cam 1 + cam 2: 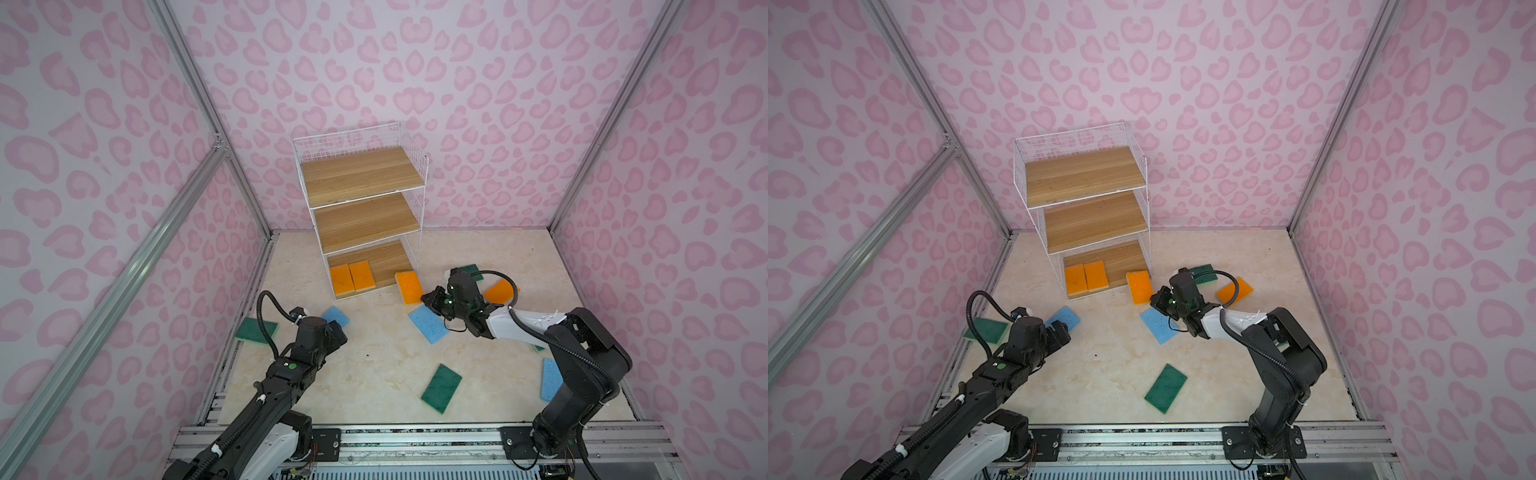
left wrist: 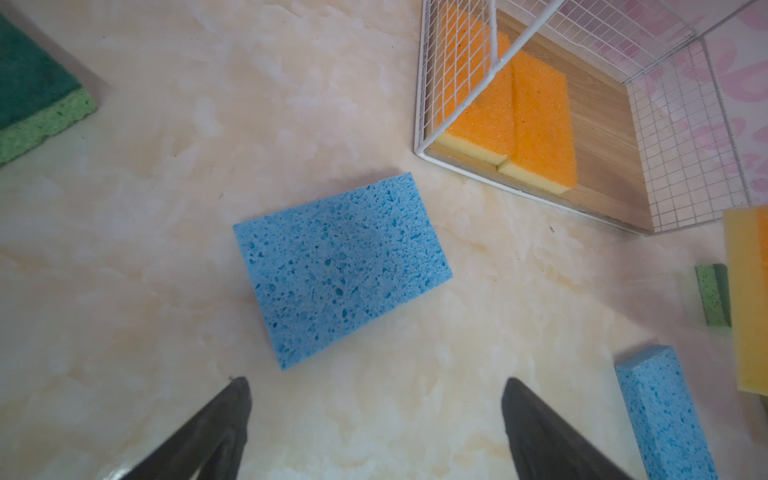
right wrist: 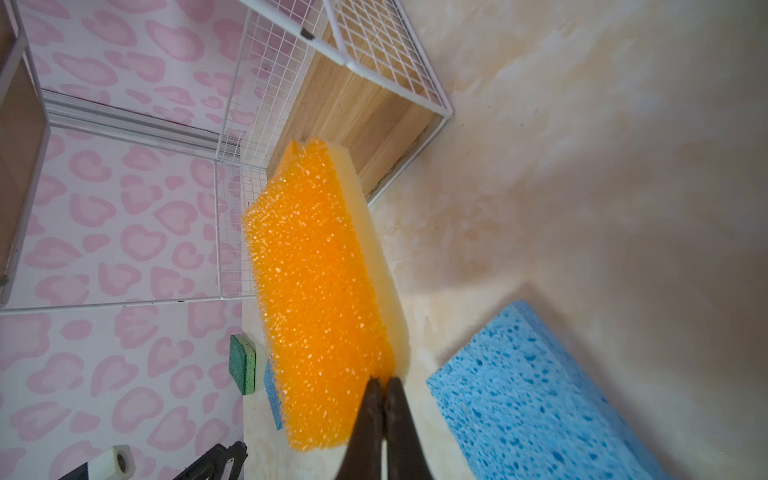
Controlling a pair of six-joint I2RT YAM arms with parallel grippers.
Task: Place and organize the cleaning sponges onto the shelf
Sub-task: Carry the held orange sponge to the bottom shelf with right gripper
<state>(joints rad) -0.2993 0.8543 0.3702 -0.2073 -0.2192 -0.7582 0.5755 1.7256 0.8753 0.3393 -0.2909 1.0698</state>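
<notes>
R gripper jaws shut, tips against orange sponge end; L gripper wide open, empty, near blue sponge.

Bottom tier — bare wood beside two orange sponges; wire grid blocks the sides.

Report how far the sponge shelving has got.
Done: two orange sponges sit side by side on the bottom board of the shelf. In hand: the right gripper, shut, has its tips at the edge of a third orange sponge tilted at the shelf's front corner; the left gripper hangs open over a blue sponge. Left: those two, a green sponge and others on the table; the upper boards are bare.
</notes>
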